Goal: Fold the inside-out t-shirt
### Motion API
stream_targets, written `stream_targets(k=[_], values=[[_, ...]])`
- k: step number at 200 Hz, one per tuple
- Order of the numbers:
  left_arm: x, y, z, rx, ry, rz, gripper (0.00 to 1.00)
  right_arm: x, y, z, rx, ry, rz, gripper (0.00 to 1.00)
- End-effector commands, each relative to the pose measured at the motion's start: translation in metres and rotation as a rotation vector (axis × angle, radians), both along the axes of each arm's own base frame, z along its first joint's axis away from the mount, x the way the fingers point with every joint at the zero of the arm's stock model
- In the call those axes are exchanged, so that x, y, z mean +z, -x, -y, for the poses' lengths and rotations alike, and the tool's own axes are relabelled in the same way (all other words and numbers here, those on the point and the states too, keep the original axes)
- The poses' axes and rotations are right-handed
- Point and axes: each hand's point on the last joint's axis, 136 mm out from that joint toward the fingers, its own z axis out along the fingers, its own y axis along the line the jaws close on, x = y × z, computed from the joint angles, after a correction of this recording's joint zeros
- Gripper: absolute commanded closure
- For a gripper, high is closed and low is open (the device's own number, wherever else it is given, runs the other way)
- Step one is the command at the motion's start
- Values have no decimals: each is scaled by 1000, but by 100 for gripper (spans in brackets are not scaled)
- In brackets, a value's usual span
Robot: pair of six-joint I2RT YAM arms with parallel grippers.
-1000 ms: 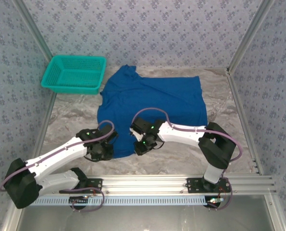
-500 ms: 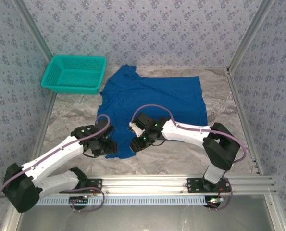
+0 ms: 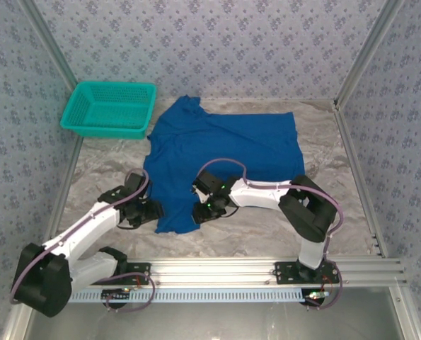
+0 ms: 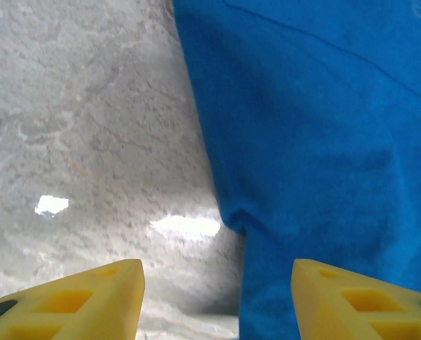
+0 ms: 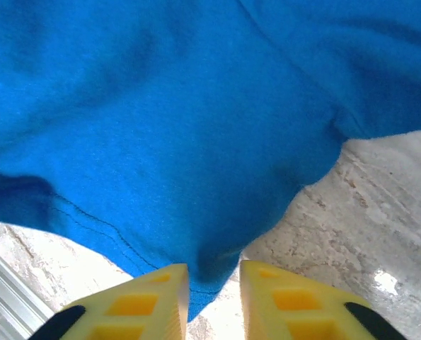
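In the middle of the marbled table [image 3: 104, 177], the royal-blue t-shirt [image 3: 224, 152] lies spread flat. At its 6 o'clock hem the right gripper [image 3: 202, 212] pinches bunched fabric; toward 7 o'clock the left gripper [image 3: 151, 212] hangs wide apart over the side edge.

High rear downward view and two close wrist views, common ground the t-shirt [image 3: 224, 145].

Marbled grey table [image 3: 90, 177], two things on it.
A blue t-shirt [image 3: 224, 145] lies spread across the middle, its near edge rumpled; a teal mesh basket [image 3: 110, 108] sits far left, just beside it.
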Motion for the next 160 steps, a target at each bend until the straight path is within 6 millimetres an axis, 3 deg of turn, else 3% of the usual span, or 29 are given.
stream_targets(k=[1, 49, 89, 122, 140, 160], values=[[-10, -13, 8, -33, 29, 30, 44, -17, 7, 10, -16, 57, -34, 80], [-24, -30, 23, -86, 53, 29, 53, -15, 2, 38, -23, 145, -2, 100], [-45, -29, 24, -114, 40, -7, 73, -10, -4, 50, -31, 154, 6, 100], [-46, -31, 24, -133, 24, -12, 90, -13, 1, 48, -8, 162, -14, 100], [-43, -31, 19, -138, -7, -13, 92, -11, 4, 48, 23, 169, -7, 100], [-38, -30, 19, -147, -10, -15, 87, 3, 1, 49, 66, 186, 57, 91]])
